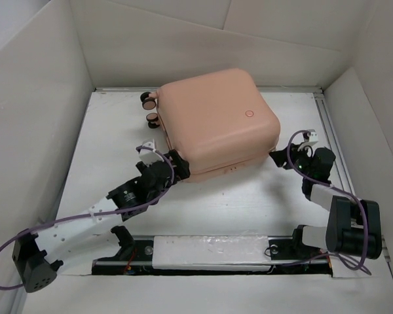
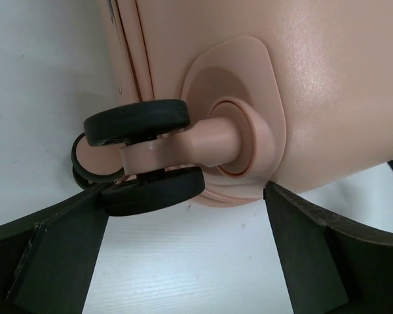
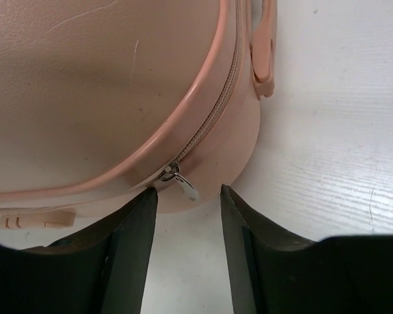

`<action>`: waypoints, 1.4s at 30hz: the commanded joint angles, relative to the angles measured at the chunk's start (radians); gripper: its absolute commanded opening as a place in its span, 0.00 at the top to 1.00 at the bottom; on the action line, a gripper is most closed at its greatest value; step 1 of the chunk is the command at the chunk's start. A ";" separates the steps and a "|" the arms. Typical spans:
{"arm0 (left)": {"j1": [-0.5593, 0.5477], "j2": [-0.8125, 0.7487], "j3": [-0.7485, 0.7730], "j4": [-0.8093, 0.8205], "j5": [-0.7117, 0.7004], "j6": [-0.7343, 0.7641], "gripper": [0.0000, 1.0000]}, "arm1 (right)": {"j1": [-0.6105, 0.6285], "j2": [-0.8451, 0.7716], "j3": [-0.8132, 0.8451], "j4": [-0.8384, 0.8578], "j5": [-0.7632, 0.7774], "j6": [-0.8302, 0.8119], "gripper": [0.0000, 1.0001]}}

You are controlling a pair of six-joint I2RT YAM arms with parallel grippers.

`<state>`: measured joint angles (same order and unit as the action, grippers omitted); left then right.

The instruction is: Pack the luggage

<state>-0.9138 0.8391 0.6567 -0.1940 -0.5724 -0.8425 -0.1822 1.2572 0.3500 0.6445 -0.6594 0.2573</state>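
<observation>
The luggage (image 1: 216, 121), a salmon-pink hard shell with rounded corners, is seen lying flat on the white table (image 1: 249, 203) in the upper centre of the overhead frame. Black wheels (image 1: 149, 101) are shown at its upper left edge. The shell is zipped shut, so its contents cannot be told. The left gripper (image 2: 187, 190) is held wide apart, grasping nothing, around a wheel stem at the case's lower left corner. The right gripper (image 3: 188, 196) is parted, and the metal zip pull (image 3: 185, 185) is framed just beyond its tips, ungripped.
</observation>
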 commanded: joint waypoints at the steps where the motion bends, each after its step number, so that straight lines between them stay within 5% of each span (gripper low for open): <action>1: 0.001 0.046 0.066 0.080 -0.023 0.005 0.01 | 0.007 0.044 0.055 0.155 -0.084 0.008 0.51; 9: 0.001 0.045 0.032 0.040 -0.079 -0.035 0.01 | 0.007 0.088 0.043 0.355 -0.161 0.059 0.68; 14: 0.001 0.055 0.023 0.050 -0.153 -0.035 0.05 | 0.007 0.131 0.043 0.397 -0.172 0.091 0.93; 16: 0.001 0.068 0.023 0.062 -0.173 -0.035 0.16 | 0.007 0.131 0.043 0.397 -0.172 0.091 1.00; 25: 0.001 0.127 0.023 0.149 -0.196 0.029 0.54 | 0.041 0.072 -0.035 0.413 -0.118 0.135 1.00; 32: 0.001 0.158 0.026 0.234 -0.173 0.068 1.00 | 0.275 -0.169 -0.045 0.008 0.179 0.019 1.00; 42: 0.001 0.169 0.046 0.327 -0.044 0.121 1.00 | 0.781 -0.432 -0.157 -0.160 0.582 0.114 1.00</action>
<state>-0.8738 0.9958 0.6662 -0.1509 -0.8513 -0.6708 0.3901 0.8749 0.2016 0.4683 0.1001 0.2848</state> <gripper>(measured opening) 0.501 0.012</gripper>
